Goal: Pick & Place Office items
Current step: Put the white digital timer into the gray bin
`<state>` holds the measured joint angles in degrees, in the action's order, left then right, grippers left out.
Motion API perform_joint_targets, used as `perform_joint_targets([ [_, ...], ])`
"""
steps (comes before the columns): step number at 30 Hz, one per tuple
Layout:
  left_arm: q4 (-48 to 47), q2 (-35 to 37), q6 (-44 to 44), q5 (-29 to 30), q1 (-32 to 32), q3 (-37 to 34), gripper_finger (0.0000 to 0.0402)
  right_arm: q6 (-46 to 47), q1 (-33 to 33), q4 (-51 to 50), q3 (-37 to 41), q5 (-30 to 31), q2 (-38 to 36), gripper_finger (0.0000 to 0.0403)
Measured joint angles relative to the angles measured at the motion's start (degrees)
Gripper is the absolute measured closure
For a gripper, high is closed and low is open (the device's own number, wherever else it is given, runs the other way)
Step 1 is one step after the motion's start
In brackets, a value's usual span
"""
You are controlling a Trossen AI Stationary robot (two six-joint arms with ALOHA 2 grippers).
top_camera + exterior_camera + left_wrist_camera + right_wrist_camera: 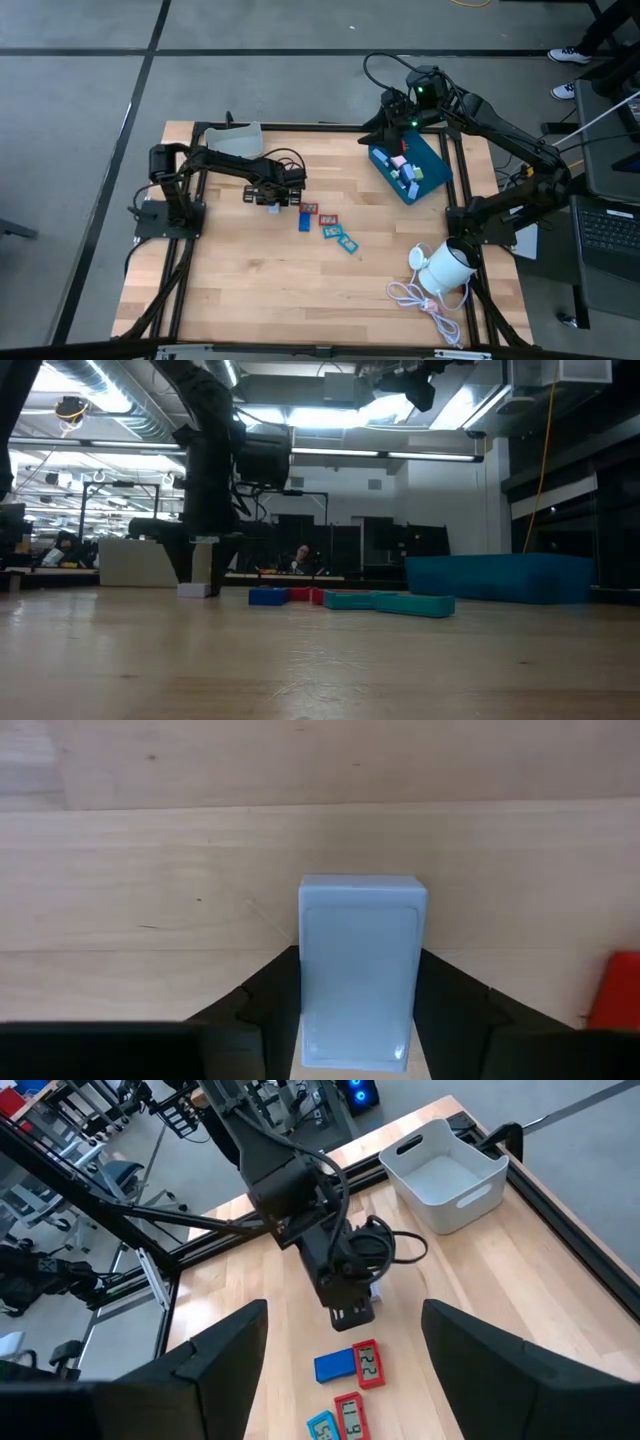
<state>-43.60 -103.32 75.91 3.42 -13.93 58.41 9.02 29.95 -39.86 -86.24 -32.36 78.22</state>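
Office items lie in two groups on the table (250,290). Working from the left, you see the grey tray (237,140) at the far left edge, standing empty in the right wrist view. Next comes the left gripper (272,200), low over the wood, its fingers (255,1010) pressed against both long sides of a light blue piece (361,970) that rests on the table. Treat this as a clamp on that piece.

Just right of it, a dark blue piece (304,221) and a red piece (309,208) start a loose row of red and teal pieces (338,233). Farther right, the blue tray (410,168) holds several more pieces, and the right gripper (412,100) hangs above it with its fingers apart, holding nothing. A white round object (446,267) with a cable sits near the right edge.

Judge the pieces light, rigid and smooth-faced. Grip them across the narrow width, on the flat side walls, low down, since a high pinch may tip them.

You cannot read the markings on the row pieces, nor count the tray contents. The near end of the clamped piece is visible in the left wrist view.
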Motion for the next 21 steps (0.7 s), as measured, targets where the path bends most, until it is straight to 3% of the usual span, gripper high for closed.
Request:
perform_joint_targets([
  [2,0.67,2.33,0.62,1.21,0.04,-0.38,0.0248,-0.03,0.0,0.04,0.0,0.42,0.0,0.0132],
  [8,5.68,15.21,1.77,12.11,0.1,-0.06,0.0248,-0.04,0.0,0.48,0.0,0.44,0.0,0.0132],
  [13,4.71,27.05,-0.87,25.43,-0.55,0.16,0.0249,0.63,0.0,0.86,0.0,0.48,0.0,0.0132],
  [17,-3.52,32.85,-8.86,27.18,-5.76,0.09,0.0249,1.7,0.0,2.09,0.0,0.5,0.0,0.0132],
  [21,-6.08,35.59,-18.67,24.07,-14.24,0.05,0.0249,2.85,0.0,3.2,0.0,1.98,0.0,0.0132],
])
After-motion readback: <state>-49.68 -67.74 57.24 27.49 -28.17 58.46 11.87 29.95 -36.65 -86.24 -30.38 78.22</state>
